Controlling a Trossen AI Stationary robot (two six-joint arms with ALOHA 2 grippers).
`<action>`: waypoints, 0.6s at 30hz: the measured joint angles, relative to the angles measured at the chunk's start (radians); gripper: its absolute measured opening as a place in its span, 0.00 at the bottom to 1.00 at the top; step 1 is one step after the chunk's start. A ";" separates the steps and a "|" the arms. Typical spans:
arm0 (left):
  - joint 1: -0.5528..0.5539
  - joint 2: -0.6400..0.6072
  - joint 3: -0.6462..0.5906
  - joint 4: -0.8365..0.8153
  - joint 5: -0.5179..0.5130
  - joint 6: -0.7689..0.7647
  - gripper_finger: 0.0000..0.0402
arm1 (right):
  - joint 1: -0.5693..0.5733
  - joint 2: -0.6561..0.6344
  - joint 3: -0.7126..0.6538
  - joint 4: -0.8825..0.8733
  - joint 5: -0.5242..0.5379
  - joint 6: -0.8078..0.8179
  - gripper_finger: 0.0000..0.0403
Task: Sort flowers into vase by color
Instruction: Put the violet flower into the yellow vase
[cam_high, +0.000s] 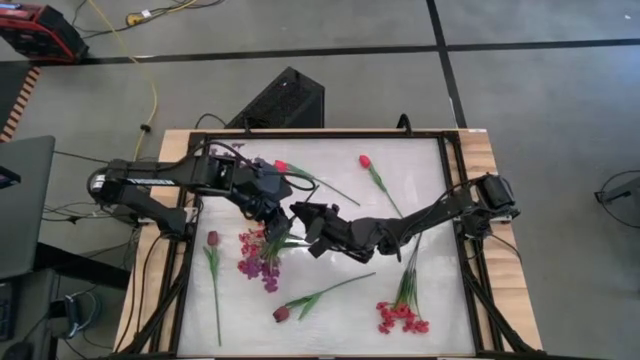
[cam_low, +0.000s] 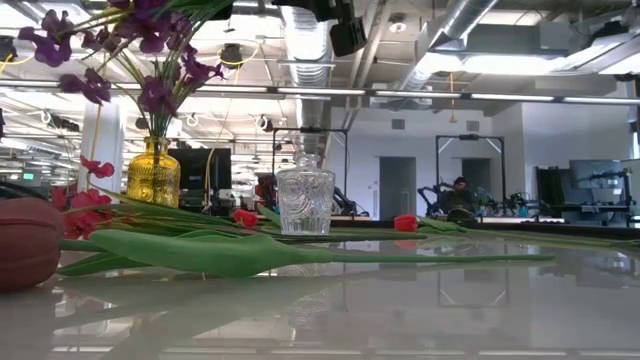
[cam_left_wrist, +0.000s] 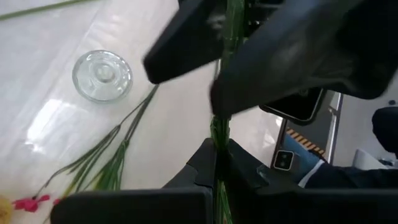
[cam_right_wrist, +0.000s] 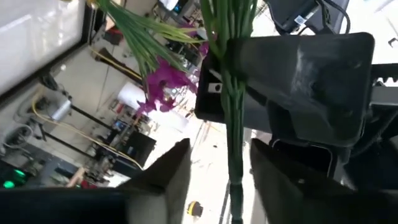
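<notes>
My left gripper is shut on a spray of purple flowers with long green stems, held over the table's left middle. In the low view purple blossoms stand above a yellow vase, with thin stems running down to its mouth. My right gripper is open. Its fingers stand on either side of the same stems, just beyond my left gripper, with gaps showing on both sides. My left gripper pinches the bundle of green stems between its two fingers, well away from the blossoms. The fingers lie across the stems. The spray is lifted clear of the table.
A clear glass vase stands on the table. Loose flowers lie flat around it: two red tulips toward the far edge, maroon tulips at the near left, and a red-pink spray at the near right.
</notes>
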 joint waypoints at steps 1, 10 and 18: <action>0.000 0.000 0.000 0.000 -0.004 -0.001 0.00 | 0.000 -0.001 0.000 -0.015 0.001 0.023 0.41; 0.000 0.001 0.000 -0.023 -0.019 0.034 0.08 | -0.010 -0.005 0.000 -0.144 -0.024 0.333 0.10; 0.049 -0.001 0.055 -0.074 0.124 0.173 0.26 | -0.025 -0.104 -0.003 -0.477 -0.315 0.802 0.10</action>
